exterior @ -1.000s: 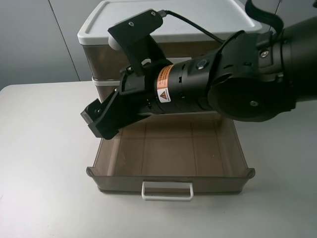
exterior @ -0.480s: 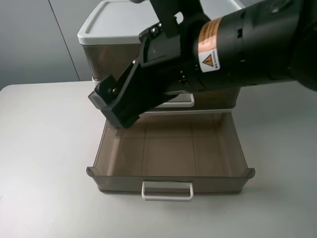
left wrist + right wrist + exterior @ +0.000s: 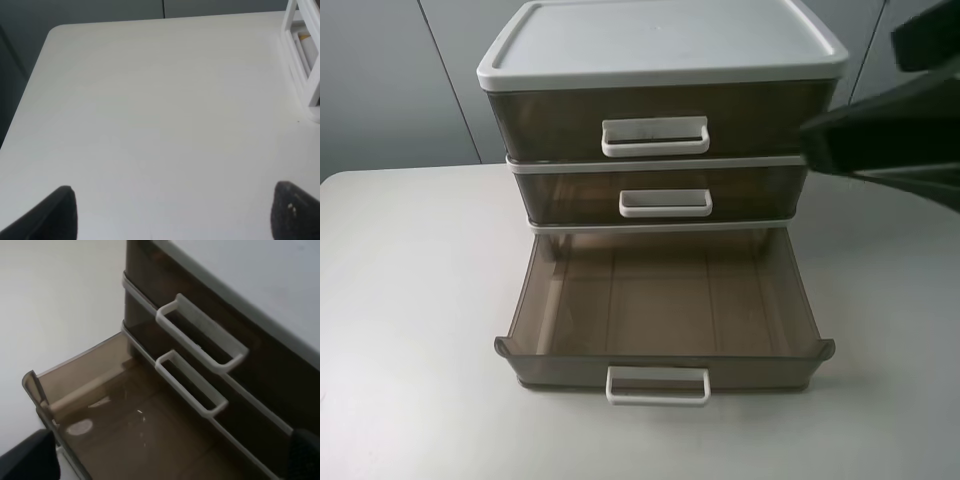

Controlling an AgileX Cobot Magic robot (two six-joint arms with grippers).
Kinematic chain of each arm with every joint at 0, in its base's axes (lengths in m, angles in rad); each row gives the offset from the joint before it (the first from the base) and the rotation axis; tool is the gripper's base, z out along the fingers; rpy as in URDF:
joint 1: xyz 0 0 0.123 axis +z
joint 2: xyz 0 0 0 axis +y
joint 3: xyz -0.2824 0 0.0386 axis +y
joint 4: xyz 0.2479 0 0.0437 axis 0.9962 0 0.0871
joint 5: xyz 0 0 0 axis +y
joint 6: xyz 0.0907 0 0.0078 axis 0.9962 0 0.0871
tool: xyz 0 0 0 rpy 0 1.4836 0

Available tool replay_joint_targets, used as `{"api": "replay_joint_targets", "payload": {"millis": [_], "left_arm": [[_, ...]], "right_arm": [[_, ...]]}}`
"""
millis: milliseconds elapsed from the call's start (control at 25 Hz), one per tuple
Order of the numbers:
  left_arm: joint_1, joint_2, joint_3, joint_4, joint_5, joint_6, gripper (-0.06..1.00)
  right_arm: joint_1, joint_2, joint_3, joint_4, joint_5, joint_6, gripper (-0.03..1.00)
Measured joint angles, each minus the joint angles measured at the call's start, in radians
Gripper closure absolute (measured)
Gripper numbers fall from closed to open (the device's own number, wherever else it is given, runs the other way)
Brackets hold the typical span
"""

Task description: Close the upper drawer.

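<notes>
- The white table [image 3: 410, 300] carried the drawer unit and showed a bare, matte surface with a rounded corner at the far left.
- The top-tier drawer [image 3: 545, 125], smoky-brown and taller than the tier below it, sat pushed in under the white lid [image 3: 660, 40], its white loop handle [image 3: 655, 137] centred on the front.
- The lowest-tier drawer [image 3: 665, 300] stood pulled well out over the table, its tray empty, with a white handle [image 3: 658, 385] on its front wall.
- A grey wall [image 3: 390, 90] rose behind the table.
</notes>
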Motion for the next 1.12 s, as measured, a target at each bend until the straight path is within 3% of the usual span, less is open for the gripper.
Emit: {"api": "replay_joint_targets", "payload": {"millis": [200, 440, 760, 1120], "left_arm": [[0.000, 0.000, 0.000, 0.000, 0.000, 0.000, 0.20], [0.000, 0.000, 0.000, 0.000, 0.000, 0.000, 0.20], [0.000, 0.000, 0.000, 0.000, 0.000, 0.000, 0.20], [0.000, 0.000, 0.000, 0.002, 0.000, 0.000, 0.20]], "right_arm": [[0.000, -0.246, 0.071, 0.048, 0.160, 0.000, 0.29], [0.000, -0.477, 0.180, 0.082, 0.265, 0.000, 0.29], [0.000, -0.718, 0.299, 0.130, 0.286, 0.000, 0.29], [0.000, -0.734, 0.354, 0.140, 0.271, -0.010, 0.29]]}}
